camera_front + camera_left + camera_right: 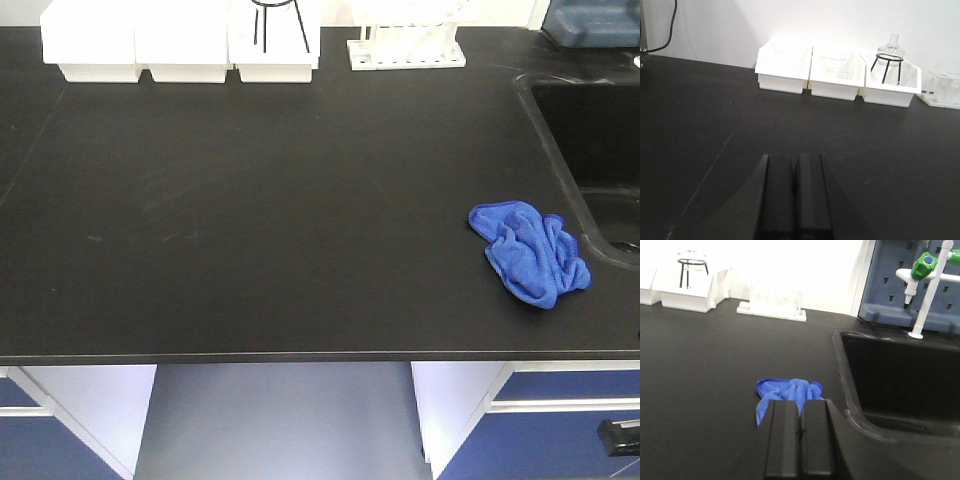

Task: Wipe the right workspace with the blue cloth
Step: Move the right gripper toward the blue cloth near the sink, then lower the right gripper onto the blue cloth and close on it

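blue cloth [530, 252] | crumpled heap | lying on black countertop [280, 220] | just beside sink [590, 130]

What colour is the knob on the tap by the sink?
Green; the knob shows best in the right wrist view.

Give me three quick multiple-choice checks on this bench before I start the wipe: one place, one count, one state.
1. Where is the blue cloth?
A. on the counter beside the sink
B. inside the sink
C. hanging over the counter's front edge

2. How many white bins stand at the back?
A. two
B. five
C. three

3. How is the right gripper?
A. shut on the cloth
B. shut, holding nothing
C. wide open

Answers: 1 A, the cloth lies crumpled on the black top just left of the sink rim. 2 C, three bins stand side by side. 3 B, its fingers meet with nothing between them, and the cloth lies free.
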Controlling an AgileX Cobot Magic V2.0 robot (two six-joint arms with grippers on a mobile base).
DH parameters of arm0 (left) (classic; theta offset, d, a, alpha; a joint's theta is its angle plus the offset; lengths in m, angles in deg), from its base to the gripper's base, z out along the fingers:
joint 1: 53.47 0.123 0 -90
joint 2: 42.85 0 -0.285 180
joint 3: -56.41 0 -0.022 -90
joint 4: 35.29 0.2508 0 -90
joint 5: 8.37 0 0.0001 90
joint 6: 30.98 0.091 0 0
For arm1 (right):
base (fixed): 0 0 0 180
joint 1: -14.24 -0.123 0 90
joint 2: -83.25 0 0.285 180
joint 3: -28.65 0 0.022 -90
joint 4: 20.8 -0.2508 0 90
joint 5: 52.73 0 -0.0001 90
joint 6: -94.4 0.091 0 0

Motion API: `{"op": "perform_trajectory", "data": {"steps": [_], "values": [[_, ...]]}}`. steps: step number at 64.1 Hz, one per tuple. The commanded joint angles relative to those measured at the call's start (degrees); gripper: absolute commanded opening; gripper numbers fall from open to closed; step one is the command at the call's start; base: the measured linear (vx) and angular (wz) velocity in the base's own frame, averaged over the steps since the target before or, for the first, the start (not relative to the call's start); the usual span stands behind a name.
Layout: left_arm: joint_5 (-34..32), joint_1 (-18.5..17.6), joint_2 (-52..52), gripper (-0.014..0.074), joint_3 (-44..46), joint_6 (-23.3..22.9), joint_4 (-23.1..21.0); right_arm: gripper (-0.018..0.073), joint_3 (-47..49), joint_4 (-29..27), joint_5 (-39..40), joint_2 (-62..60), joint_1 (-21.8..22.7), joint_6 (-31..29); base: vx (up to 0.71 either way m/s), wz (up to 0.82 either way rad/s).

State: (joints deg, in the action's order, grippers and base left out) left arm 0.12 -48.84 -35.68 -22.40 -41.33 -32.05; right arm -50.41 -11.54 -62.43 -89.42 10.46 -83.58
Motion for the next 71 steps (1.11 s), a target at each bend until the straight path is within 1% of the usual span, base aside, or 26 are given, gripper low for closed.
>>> {"op": "perform_trajectory", "data": {"steps": [1, 5, 12, 15, 17, 20, 23, 25, 34, 42, 46, 53, 59, 66, 71], "values": [[-4.5, 0.0, -1.0, -0.0006, -1.8, -0.5, -0.4, -0.0008, -1.0, 0.6, 7.3, -0.7, 0.3, -0.2, 0.00, 0.00], [-4.5, 0.0, -1.0, -0.0006, -1.8, -0.5, -0.4, -0.0008, -1.0, 0.6, 10.9, -0.7, 0.2, -0.1, 0.00, 0.00], [-4.5, 0.0, -1.0, -0.0006, -1.8, -0.5, -0.4, -0.0008, -0.8, 0.0, 20.0, -0.7, 0.2, 0.5, 0.00, 0.00], [-4.5, 0.0, -1.0, -0.0006, -1.8, -0.5, -0.4, -0.0008, -0.7, -0.8, 22.5, -0.7, 0.2, 2.3, 0.00, 0.00], [-4.5, 0.0, -1.0, -0.0006, -1.8, -0.5, -0.4, -0.0008, -0.3, -1.3, 22.8, -0.7, 0.2, 4.1, 0.00, 0.00], [-4.5, 0.0, -1.0, -0.0006, -1.8, -0.5, -0.4, -0.0008, 1.5, -3.0, 21.6, -0.7, 0.2, 6.7, 0.00, 0.00], [-4.5, 0.0, -1.0, -0.0006, -1.8, -0.5, -0.4, -0.0006, 3.5, -4.3, 19.3, -0.7, 0.2, 7.6, 0.00, 0.00], [-4.5, 0.0, -1.0, -0.0006, -1.8, -0.5, -0.4, -0.0005, 5.4, -5.0, 17.1, -0.6, 0.2, 7.5, 0.00, 0.00], [-4.5, 0.0, -1.0, -0.0006, -1.8, -0.5, -0.4, -0.0004, 14.7, -4.7, 7.2, 1.9, 0.2, 5.9, 0.00, 0.00], [-4.5, 0.0, -1.0, -0.0006, -1.8, -0.5, -0.4, -0.0004, 21.5, -5.0, -2.0, 7.6, 0.2, 6.1, 0.00, 0.00], [-4.5, 0.0, -1.0, -0.0006, -1.8, -0.5, -0.4, -0.0004, 24.6, -5.1, -5.8, 12.5, 0.2, 6.2, 0.00, 0.00], [-4.5, 0.0, -1.0, -0.0006, -1.8, -0.5, -0.4, -0.0003, 26.6, -4.7, -5.6, 20.9, 0.2, 6.1, 0.00, 0.00], [-4.5, 0.0, -1.0, -0.0006, -1.8, -0.5, -0.4, -0.0003, 26.8, -4.7, -3.6, 28.5, 0.2, 6.0, 0.00, 0.00], [-4.5, 0.0, -1.0, -0.0006, -1.8, -0.5, -0.4, -0.0001, 26.8, -2.4, -1.0, 36.7, 0.3, 5.3, 0.00, 0.00], [-4.5, 0.0, -1.0, -0.0006, -1.8, -0.5, -0.4, 0.0000, 26.8, -2.1, 1.0, 42.6, 0.3, 5.5, 0.00, 0.00]]}}
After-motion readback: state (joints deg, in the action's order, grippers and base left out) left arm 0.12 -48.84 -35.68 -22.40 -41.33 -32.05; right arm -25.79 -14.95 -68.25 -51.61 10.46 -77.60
